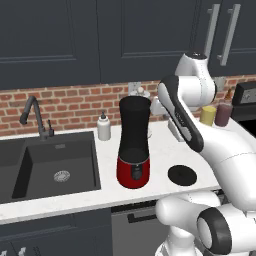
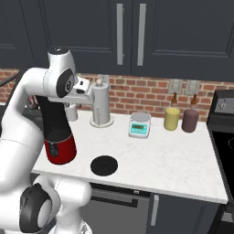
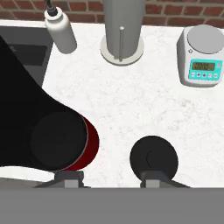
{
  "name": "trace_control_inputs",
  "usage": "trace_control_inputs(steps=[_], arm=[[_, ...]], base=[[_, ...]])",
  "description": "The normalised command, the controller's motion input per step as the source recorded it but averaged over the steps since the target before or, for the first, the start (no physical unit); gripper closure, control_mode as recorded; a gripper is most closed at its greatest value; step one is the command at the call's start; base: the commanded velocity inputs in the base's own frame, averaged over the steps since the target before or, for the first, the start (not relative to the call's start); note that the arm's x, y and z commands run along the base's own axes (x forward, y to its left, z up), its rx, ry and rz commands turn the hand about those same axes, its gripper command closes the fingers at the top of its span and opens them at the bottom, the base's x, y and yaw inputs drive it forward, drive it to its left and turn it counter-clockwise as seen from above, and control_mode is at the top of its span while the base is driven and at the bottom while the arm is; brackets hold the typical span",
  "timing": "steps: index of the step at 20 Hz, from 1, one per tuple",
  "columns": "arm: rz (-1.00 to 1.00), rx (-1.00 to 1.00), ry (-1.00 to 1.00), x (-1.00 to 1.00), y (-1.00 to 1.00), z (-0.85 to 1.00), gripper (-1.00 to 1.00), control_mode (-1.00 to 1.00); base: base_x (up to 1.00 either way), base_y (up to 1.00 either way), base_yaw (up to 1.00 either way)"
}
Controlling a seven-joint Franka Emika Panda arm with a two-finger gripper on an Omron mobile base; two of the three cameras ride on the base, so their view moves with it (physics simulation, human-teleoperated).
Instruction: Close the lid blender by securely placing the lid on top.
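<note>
The blender (image 1: pixel 134 145) stands on the white counter, a tall black jar on a glossy red base (image 2: pixel 59 150), its top uncovered. The lid (image 1: pixel 182 175), a flat black disc with a small centre knob, lies flat on the counter to the blender's right near the front edge (image 2: pixel 103 165). From the hand view I look down at an angle on the jar's lower end and red base at the lower left and the lid (image 3: pixel 154 158) at the lower right. My gripper (image 3: pixel 110 178) hangs high above the counter between the two, open, with nothing between its fingers.
A white soap bottle (image 1: pixel 103 126) stands behind the blender beside the dark sink (image 1: pixel 50 165). A paper towel holder (image 2: pixel 101 105) and a small kitchen scale (image 2: pixel 139 124) stand at the back. Yellow (image 2: pixel 172 118) and maroon (image 2: pixel 190 119) bottles sit near the stove (image 2: pixel 224 119).
</note>
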Motion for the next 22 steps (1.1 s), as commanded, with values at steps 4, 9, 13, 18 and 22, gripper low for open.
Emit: trace_control_inputs(steps=[4, 9, 13, 18, 22], arm=[[0.0, 0.0, -0.01, -0.11, 0.0, 0.0, -1.0, -1.0], [-0.03, 0.03, -0.01, -0.55, -0.09, -0.38, -1.0, -1.0], [-0.15, 0.18, 0.0, -0.49, -0.76, -0.78, -1.0, -1.0], [-0.12, 0.17, 0.17, -0.17, -0.98, -0.71, -1.0, -1.0], [-0.12, 0.02, 0.27, 0.0, -0.46, -0.64, -1.0, -1.0]], base=[[0.0, 0.0, 0.0], [0.0, 0.0, 0.0], [0.0, 0.0, 0.0], [0.0, 0.0, 0.0], [0.0, 0.0, 0.0]])
